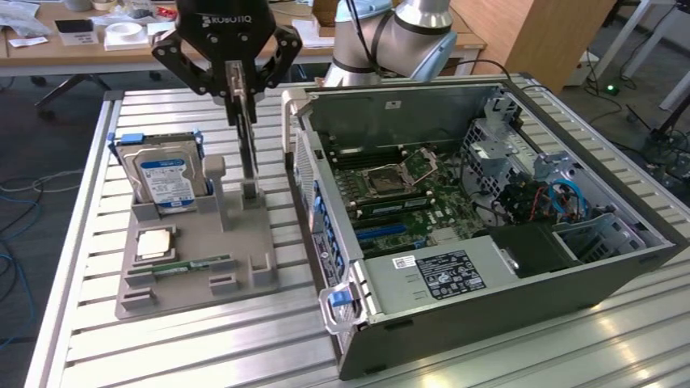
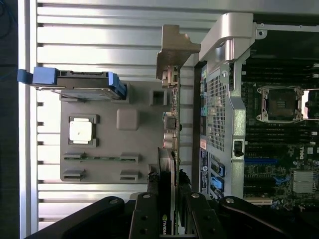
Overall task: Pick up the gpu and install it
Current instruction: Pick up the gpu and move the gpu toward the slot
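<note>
Grey plastic holder (image 1: pixel 186 289) lies on the slatted metal table (image 1: pixel 216 343), toward the table's edge on the exterior view's left. The open computer case (image 1: pixel 518 283) takes up the rest of the table on the exterior view's right, just beside the holder.

The gpu (image 1: pixel 247 158) is held upright above the holder's side nearest the case, close to the holder's far corner. It is seen edge-on as a thin dark card. Its lower end hangs in the air above the small posts of the holder. In the wrist view the card (image 2: pixel 172 124) runs away from the camera and ends in its silver bracket (image 2: pixel 175 46).

The gripper (image 1: pixel 244 103) hangs straight above the card. Its black fingers (image 2: pixel 147 214) are drawn in narrowly, one pressed against each face of the card's upper edge, so the card is clamped between them.

A hard drive (image 1: pixel 164 179) with a blue and white label stands at the holder's far corner away from the case. A square processor chip (image 1: pixel 157 241) lies flat in front of it, and a narrow green memory stick (image 1: pixel 186 265) lies nearer the holder's front edge. Inside the case the green motherboard (image 1: pixel 399 190) is exposed.
</note>
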Controlling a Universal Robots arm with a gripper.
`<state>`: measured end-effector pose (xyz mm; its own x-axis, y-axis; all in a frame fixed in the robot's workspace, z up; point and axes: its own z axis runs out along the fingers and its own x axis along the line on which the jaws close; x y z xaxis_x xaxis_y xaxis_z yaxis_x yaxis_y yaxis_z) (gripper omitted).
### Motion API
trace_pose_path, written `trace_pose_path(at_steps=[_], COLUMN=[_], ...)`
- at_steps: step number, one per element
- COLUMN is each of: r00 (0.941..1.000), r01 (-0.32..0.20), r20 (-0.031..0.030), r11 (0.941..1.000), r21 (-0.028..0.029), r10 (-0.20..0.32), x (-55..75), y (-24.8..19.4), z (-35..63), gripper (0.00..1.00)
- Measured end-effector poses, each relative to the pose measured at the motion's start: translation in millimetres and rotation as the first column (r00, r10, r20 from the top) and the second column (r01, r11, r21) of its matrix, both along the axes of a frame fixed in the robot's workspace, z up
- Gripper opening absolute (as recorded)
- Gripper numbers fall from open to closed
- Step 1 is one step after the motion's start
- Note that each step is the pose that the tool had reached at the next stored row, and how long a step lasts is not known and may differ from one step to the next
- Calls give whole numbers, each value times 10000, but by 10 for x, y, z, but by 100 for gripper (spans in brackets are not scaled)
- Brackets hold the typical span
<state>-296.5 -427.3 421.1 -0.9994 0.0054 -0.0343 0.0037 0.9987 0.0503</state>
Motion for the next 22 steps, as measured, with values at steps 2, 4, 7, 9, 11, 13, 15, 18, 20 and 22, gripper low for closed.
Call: trace_pose_path(at_steps=[2,4,7,9,11,13,15,18,20,22], r00=[10000,10000,10000,10000,10000,10000,10000,10000,10000,10000], r01=[0,0,1,0,0,0,0,0,-2,-3], r20=[0,1,0,0,0,1,0,-1,-2,0], r11=[10000,10000,10000,10000,10000,10000,10000,10000,10000,10000], r21=[1,1,1,1,2,3,2,1,1,9], r10=[0,0,-1,0,0,0,0,0,2,3], x=[0,0,0,0,0,0,0,1,8,18], y=[0,0,0,0,0,0,0,0,0,0], z=[13,25,39,49,57,58,59,59,60,59], gripper=[26,26,26,26,26,26,26,26,26,26])
